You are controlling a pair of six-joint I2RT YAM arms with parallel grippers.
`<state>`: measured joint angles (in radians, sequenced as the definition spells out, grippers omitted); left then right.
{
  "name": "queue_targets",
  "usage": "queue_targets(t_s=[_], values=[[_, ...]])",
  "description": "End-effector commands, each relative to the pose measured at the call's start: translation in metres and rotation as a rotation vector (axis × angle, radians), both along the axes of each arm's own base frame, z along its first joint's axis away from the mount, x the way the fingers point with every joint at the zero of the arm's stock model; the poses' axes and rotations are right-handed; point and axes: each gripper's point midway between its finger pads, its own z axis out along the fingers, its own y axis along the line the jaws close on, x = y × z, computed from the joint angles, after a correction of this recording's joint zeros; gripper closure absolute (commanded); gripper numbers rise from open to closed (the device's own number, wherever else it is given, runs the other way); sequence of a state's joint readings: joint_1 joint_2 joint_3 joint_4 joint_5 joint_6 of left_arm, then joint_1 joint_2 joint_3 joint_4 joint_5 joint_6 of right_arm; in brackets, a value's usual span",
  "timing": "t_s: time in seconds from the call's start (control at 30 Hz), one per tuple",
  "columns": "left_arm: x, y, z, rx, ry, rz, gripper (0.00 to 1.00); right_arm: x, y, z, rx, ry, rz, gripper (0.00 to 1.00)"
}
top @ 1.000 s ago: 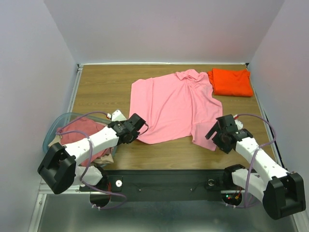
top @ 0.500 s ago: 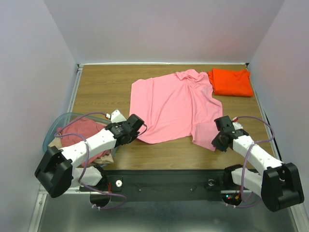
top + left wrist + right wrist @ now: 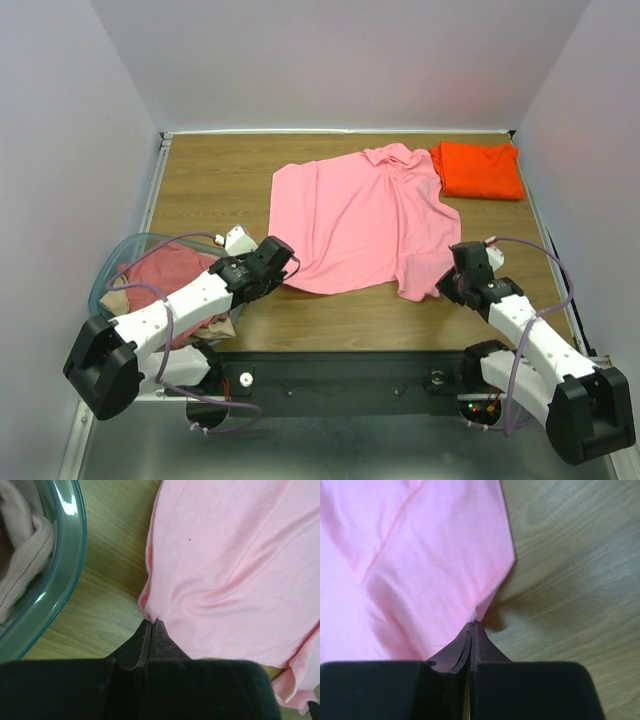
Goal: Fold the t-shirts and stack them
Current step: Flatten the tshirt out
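Note:
A light pink t-shirt (image 3: 360, 222) lies spread out on the wooden table, collar toward the back. My left gripper (image 3: 283, 267) is shut on its near left hem corner, the fabric (image 3: 235, 565) pinched at the fingertips (image 3: 153, 622). My right gripper (image 3: 447, 285) is shut on the near right corner, cloth (image 3: 425, 575) bunching up at its tips (image 3: 474, 624). A folded bright orange t-shirt (image 3: 478, 169) rests at the back right. More shirts, dusty rose (image 3: 170, 272) and tan (image 3: 22, 555), sit in the tub.
A clear bluish plastic tub (image 3: 112, 268) stands at the near left, its rim (image 3: 62, 580) just left of my left gripper. Grey walls enclose the table on three sides. Bare wood (image 3: 580, 570) shows to the right of the pink shirt.
My right gripper went from wide open to shut on the pink shirt's near right corner, moving in slightly. The left gripper kept its grip and rose a little.

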<state>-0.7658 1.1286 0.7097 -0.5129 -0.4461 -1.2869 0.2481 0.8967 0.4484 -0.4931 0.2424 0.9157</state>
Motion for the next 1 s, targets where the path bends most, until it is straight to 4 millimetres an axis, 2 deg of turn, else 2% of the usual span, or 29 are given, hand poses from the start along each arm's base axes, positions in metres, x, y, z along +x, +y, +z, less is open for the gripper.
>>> queue_targets(t_s=[0.0,0.07,0.13,0.2,0.27,0.37,0.53,0.67,0.73,0.8,0.83,0.87,0.93,0.97], values=[[-0.004,0.010,-0.001,0.024,-0.008,0.009,1.00,-0.010,-0.001,-0.015,0.005,0.041,-0.011,1.00],[-0.005,0.012,-0.001,0.025,-0.007,0.011,1.00,-0.016,-0.004,-0.014,0.016,0.046,-0.046,1.00],[-0.007,0.013,-0.001,0.020,-0.007,0.009,1.00,-0.016,-0.009,-0.003,0.023,0.006,-0.099,1.00],[-0.009,0.014,-0.002,0.013,-0.010,0.010,1.00,-0.018,-0.021,0.019,0.004,-0.080,-0.155,1.00],[-0.009,0.012,-0.002,0.000,-0.013,0.003,1.00,-0.017,-0.024,0.034,0.021,-0.141,-0.180,1.00],[-0.009,0.009,-0.003,-0.008,-0.016,-0.009,1.00,-0.019,-0.015,0.028,0.053,-0.105,-0.151,1.00],[-0.009,0.011,-0.005,0.005,-0.007,-0.004,1.00,-0.028,-0.011,0.002,0.030,0.030,-0.115,1.00],[-0.009,0.009,-0.006,-0.002,-0.006,-0.009,1.00,-0.032,-0.016,0.003,0.032,0.012,-0.161,1.00],[-0.010,0.009,-0.007,-0.001,-0.004,-0.011,1.00,-0.028,-0.018,0.015,0.057,-0.041,-0.205,1.00],[-0.011,0.009,-0.004,-0.004,-0.004,-0.019,1.00,-0.025,-0.026,0.039,0.066,-0.142,-0.244,1.00],[-0.012,0.009,-0.002,-0.005,-0.004,-0.020,1.00,-0.021,-0.029,0.058,0.076,-0.200,-0.266,1.00],[-0.013,0.009,0.000,-0.007,-0.003,-0.023,1.00,-0.022,-0.034,0.069,0.072,-0.234,-0.289,1.00],[-0.015,0.009,0.005,-0.032,-0.010,-0.017,1.00,-0.037,-0.051,0.093,0.047,-0.283,-0.355,1.00],[-0.017,0.011,0.006,-0.035,-0.009,-0.019,1.00,-0.035,-0.053,0.104,0.059,-0.315,-0.382,1.00]])
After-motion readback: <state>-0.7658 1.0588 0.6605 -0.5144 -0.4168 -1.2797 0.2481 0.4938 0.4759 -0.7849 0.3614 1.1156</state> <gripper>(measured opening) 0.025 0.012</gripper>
